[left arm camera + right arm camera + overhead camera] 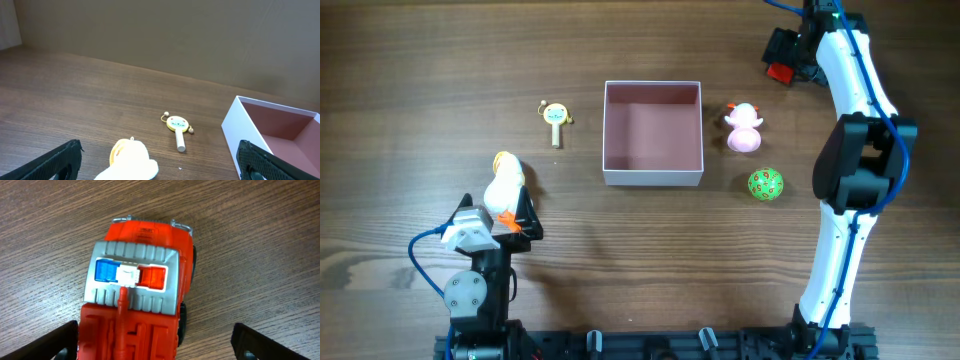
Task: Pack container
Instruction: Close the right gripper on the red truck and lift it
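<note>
Left tool (159, 152): wide, at white duck (131, 160), lower left.
Right tool (155, 326): wide, over red fire truck (137, 280), upper right.
Container (653, 178): centre of surface (420, 100).

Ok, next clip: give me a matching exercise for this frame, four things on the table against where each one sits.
Things:
1. container
2. green ball
3. rattle
4. red toy truck

Places:
A. under the open right gripper
B. left of the container
C. middle of the table
D. right of the container, near the pink toy

Pairs: 1-C; 2-D; 3-B; 4-A
</note>
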You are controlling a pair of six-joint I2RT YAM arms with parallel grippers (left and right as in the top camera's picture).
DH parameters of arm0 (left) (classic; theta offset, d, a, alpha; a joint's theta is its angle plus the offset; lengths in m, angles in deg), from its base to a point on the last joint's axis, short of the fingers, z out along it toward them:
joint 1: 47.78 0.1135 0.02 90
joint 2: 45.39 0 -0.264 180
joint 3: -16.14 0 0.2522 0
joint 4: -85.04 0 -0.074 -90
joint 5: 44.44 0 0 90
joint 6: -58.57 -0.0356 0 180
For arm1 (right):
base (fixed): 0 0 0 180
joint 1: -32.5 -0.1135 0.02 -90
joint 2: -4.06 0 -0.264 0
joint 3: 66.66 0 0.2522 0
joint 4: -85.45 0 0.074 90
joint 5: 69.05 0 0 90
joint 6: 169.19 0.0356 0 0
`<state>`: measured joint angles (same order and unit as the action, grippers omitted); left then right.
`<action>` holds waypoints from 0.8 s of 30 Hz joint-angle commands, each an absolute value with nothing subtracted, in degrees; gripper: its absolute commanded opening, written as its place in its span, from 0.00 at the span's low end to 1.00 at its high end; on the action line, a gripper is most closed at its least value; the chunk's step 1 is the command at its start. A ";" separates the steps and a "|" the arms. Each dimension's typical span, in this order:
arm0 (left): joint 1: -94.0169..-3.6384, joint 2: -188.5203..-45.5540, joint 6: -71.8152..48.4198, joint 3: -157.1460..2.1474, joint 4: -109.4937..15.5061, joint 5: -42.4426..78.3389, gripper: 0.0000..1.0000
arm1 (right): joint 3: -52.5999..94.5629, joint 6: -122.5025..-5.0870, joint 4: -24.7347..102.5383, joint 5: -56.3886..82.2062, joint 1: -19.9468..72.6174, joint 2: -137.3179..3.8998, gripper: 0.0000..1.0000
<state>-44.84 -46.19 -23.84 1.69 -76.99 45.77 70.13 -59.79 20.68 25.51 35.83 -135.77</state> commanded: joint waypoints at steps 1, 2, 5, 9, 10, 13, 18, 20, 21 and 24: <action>-45.28 -45.82 -25.00 2.06 -77.15 46.49 1.00 | 70.04 -59.55 20.92 25.73 36.12 -136.64 0.86; -45.28 -45.82 -25.00 2.06 -77.15 46.49 1.00 | 70.04 -59.51 20.99 25.73 36.12 -136.64 0.83; -45.28 -45.82 -25.00 2.06 -77.12 46.49 1.00 | 70.04 -59.27 21.32 25.68 36.12 -136.64 0.72; -45.28 -45.82 -25.00 2.06 -77.15 46.49 1.00 | 70.04 -57.52 21.80 25.68 36.12 -136.64 0.71; -45.28 -45.82 -25.00 2.06 -77.12 46.49 1.00 | 70.04 -57.06 21.93 25.71 36.12 -136.64 0.71; -45.28 -45.82 -25.00 2.06 -77.15 46.49 1.00 | 70.04 -56.58 22.04 25.71 36.12 -136.64 0.71; -45.28 -45.82 -25.00 2.06 -77.15 46.49 1.00 | 70.04 -56.80 22.17 27.85 36.12 -136.64 0.68; -45.28 -45.82 -25.00 2.06 -77.15 46.49 1.00 | 70.04 -58.05 22.39 28.44 36.12 -136.64 0.69; -45.28 -45.82 -25.00 2.06 -77.15 46.49 1.00 | 70.04 -58.53 22.54 28.55 36.12 -136.64 0.74; -45.28 -45.82 -25.00 2.06 -77.15 46.49 1.00 | 70.04 -59.77 23.61 28.53 36.12 -136.64 0.75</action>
